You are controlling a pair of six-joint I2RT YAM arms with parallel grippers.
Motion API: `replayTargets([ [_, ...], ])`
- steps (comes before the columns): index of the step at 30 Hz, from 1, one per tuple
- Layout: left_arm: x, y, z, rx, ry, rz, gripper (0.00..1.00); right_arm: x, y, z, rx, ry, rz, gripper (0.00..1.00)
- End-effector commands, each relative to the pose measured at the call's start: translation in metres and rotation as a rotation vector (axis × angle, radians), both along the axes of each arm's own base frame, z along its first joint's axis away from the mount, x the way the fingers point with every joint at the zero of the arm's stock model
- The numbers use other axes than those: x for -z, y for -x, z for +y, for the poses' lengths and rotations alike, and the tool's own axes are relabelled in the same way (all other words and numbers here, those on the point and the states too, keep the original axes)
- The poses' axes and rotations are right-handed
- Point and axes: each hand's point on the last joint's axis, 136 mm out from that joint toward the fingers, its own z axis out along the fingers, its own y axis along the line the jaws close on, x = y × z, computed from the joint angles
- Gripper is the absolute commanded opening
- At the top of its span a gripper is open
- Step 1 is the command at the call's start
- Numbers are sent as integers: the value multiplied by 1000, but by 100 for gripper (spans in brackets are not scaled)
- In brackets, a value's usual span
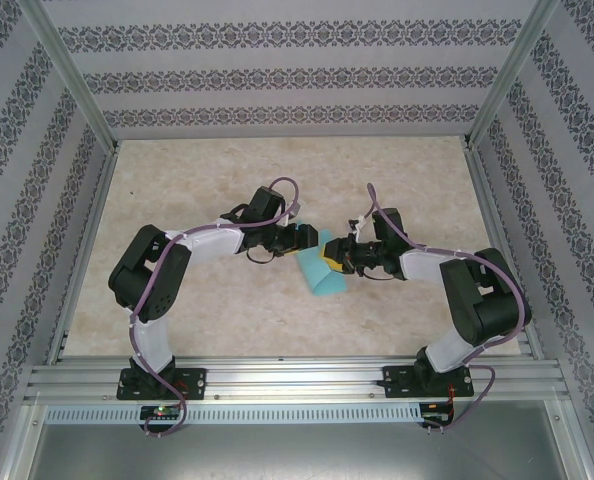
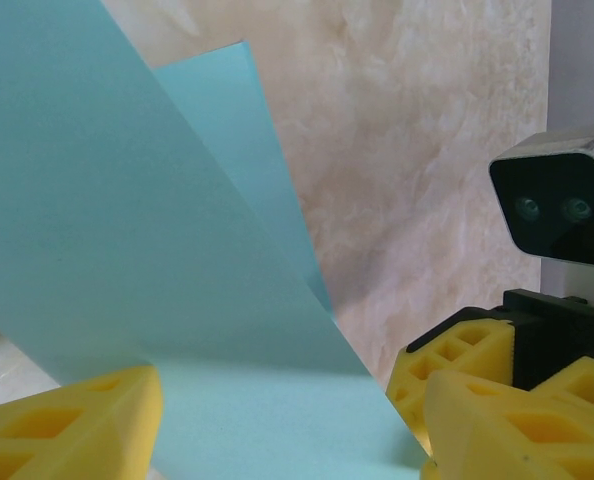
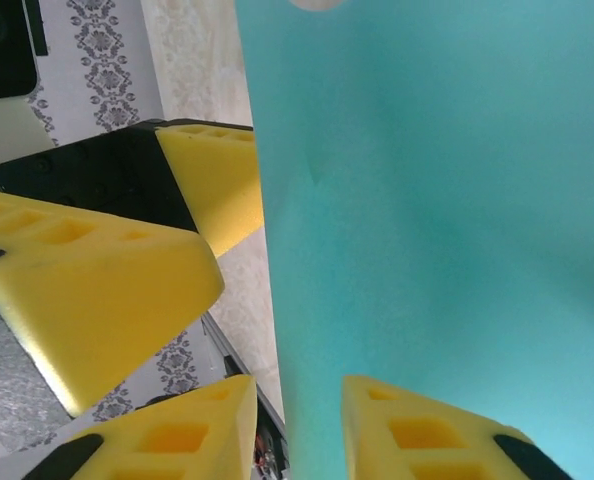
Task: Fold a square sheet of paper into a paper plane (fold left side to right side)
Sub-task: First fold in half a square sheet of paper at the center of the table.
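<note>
My left pincer hangs wide open over the middle of the bench, its yellow fingers well apart. The sheet passes between them, and neither finger is closed on it.

From my left wrist the sheet is plain light turquoise, smooth and unmarked. It shows two layers: a broad one in front and a narrower strip behind. Both have straight edges and slant up and to the left.

From above, the sheet sits just below both pincers, on the side nearer my bases, with its far end partly hidden under them. The part that shows is a slanted four-sided shape. Its long axis runs from the pincers toward my bases, leaning to my right. The near end is a straight edge, and I cannot tell which way the sheet points.

My right pincer sits just right of the left one, almost tip to tip. Its jaws stand close together with a slim gap between them. From my right wrist, the sheet's straight edge runs up through that gap. One finger lies in front of the turquoise face and the other lies left of the edge. I cannot tell whether either pad presses the paper. To the right of that edge the sheet's face is softly shaded.
</note>
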Motion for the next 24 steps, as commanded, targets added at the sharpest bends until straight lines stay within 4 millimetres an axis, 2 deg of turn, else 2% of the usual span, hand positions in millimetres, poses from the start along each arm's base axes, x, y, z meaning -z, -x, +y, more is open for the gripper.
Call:
replayTargets([
  [1,-20,0,-5,9,30,-50,71,8,4,-2,-1,41,1,20],
  [4,-27,0,-3,6,31,-65,71,12,8,-9,12,79,6,13],
  [10,-39,1,16,-49,-42,-93,75,19,12,-26,73,124,9,9],
  [13,-31,6,31,-100,-108,-61,76,23,16,-33,92,150,17,8],
  [15,-24,10,33,-130,-105,-25,76,25,19,-36,102,166,20,9],
  [17,-14,14,30,-144,-93,14,75,29,21,-39,105,182,28,9],
  [24,19,20,5,-125,-82,107,59,39,24,-42,117,204,47,9],
])
